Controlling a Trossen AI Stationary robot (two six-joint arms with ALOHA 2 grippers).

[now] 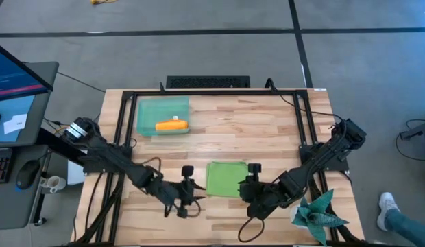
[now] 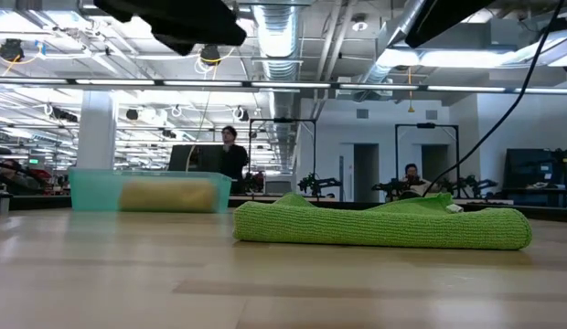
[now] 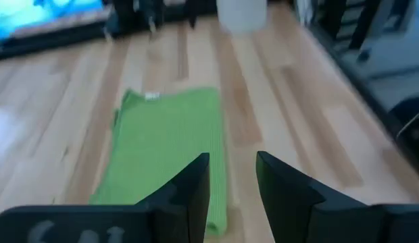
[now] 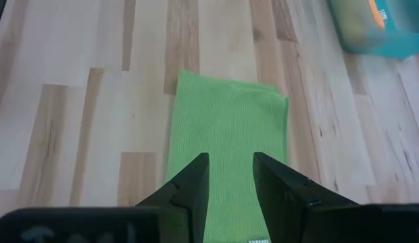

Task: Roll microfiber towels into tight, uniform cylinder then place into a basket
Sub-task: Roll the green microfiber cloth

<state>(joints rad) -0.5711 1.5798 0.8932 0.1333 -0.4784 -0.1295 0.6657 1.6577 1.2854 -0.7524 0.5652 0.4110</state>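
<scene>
Open bare desk (image 1: 267, 123) between the basket (image 1: 145, 113) and the folded green towel (image 1: 225, 178), passable. Near edge crowded: left tool (image 1: 187, 204) just beside one side of the towel, right tool (image 1: 248, 199) by the other, spiky teal object (image 1: 319, 214) at the near right corner.

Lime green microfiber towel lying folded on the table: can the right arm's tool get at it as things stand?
Probably yes. The right tool hangs part open well above the lime green microfiber towel, and nothing lies between them.
</scene>
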